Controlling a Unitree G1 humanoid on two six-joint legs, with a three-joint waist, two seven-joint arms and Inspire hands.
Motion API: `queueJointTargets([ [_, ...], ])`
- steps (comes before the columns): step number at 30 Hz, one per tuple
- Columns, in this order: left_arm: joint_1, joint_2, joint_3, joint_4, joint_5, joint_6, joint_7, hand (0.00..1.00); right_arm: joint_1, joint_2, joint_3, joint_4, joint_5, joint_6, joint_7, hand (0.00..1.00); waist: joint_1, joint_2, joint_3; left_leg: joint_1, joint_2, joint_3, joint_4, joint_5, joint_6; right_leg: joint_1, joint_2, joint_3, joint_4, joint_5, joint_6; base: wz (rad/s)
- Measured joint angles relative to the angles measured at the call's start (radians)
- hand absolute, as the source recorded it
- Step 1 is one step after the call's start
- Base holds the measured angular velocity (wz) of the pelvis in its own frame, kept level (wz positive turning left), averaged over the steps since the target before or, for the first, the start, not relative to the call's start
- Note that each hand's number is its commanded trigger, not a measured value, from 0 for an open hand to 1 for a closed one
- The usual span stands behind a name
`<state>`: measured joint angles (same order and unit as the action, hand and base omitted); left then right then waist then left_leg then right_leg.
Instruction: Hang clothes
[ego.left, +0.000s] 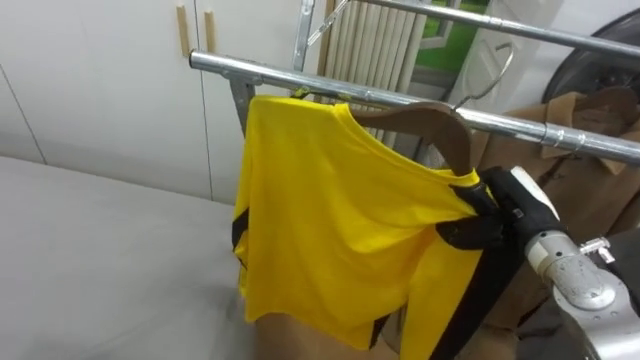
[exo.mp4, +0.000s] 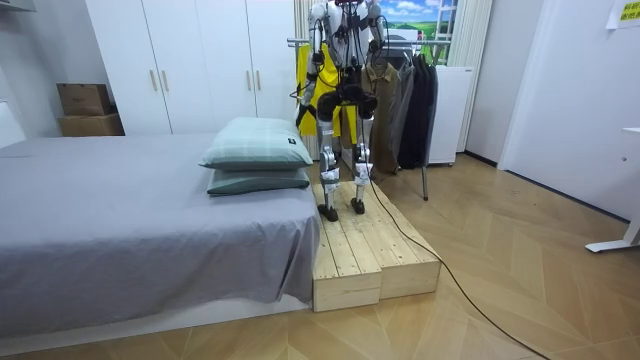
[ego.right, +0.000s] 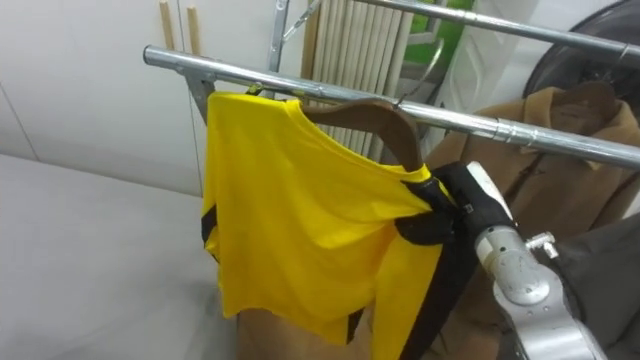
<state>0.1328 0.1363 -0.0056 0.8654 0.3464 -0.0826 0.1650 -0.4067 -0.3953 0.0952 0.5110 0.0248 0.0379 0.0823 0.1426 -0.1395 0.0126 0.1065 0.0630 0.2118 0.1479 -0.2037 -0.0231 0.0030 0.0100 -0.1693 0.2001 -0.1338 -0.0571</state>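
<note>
I see the yellow shirt (ego.left: 330, 220), black-trimmed at the sides, draped over a wooden hanger (ego.left: 425, 115) at centre frame. It hangs slanted down to the right, just in front of the metal rail (ego.left: 300, 78). The hanger's wire hook rises above that rail.

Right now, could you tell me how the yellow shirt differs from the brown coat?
The yellow shirt is bright and thin; the brown coat is dull and thicker. The right hand grips the shirt's shoulder; the coat hangs untouched. Both sit at the metal rail.
</note>
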Motion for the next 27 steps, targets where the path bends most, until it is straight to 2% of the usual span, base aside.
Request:
queueJointTargets([
  [5, 0.000, 0.000, 0.001, -0.004, 0.014, -0.001, -0.001, 0.00, -0.050, -0.002, 0.000, 0.091, 0.028, 0.000, 0.052, 1.00, 0.000, -0.003, -0.0005, -0.008, -0.005, -0.012, 0.007, 0.001, 0.000, -0.001, -0.005, -0.008, -0.001, 0.000, 0.000, 0.05],
  [10, 0.003, 0.000, 0.003, -0.016, 0.019, 0.008, -0.003, 0.00, -0.072, -0.005, -0.001, 0.164, 0.026, 0.000, 0.074, 1.00, 0.002, -0.012, -0.0049, -0.006, -0.004, -0.029, 0.013, 0.001, 0.000, 0.019, -0.007, -0.029, -0.016, 0.000, 0.000, 0.11],
  [17, 0.004, 0.000, 0.003, -0.023, 0.015, 0.012, -0.007, 0.00, -0.157, -0.005, 0.002, 0.281, -0.016, -0.004, 0.110, 1.00, 0.008, -0.012, -0.0048, -0.010, -0.004, -0.033, 0.013, 0.001, -0.001, 0.017, -0.007, -0.034, -0.017, 0.000, -0.001, 0.01],
  [21, 0.002, -0.001, 0.003, -0.031, 0.011, 0.012, -0.020, 0.00, -0.182, -0.008, 0.003, 0.330, -0.024, -0.004, 0.126, 1.00, 0.030, -0.012, -0.0049, -0.010, -0.004, -0.035, 0.013, 0.001, -0.001, 0.017, -0.007, -0.036, -0.017, 0.000, -0.001, 0.01],
  [27, -0.002, 0.013, -0.008, -0.062, 0.017, 0.024, -0.026, 0.00, -0.208, -0.008, 0.033, 0.421, -0.006, -0.014, 0.140, 1.00, 0.038, -0.012, -0.0046, -0.011, -0.004, -0.054, 0.013, 0.001, -0.001, 0.024, -0.009, -0.059, -0.017, 0.000, -0.001, 0.08],
])
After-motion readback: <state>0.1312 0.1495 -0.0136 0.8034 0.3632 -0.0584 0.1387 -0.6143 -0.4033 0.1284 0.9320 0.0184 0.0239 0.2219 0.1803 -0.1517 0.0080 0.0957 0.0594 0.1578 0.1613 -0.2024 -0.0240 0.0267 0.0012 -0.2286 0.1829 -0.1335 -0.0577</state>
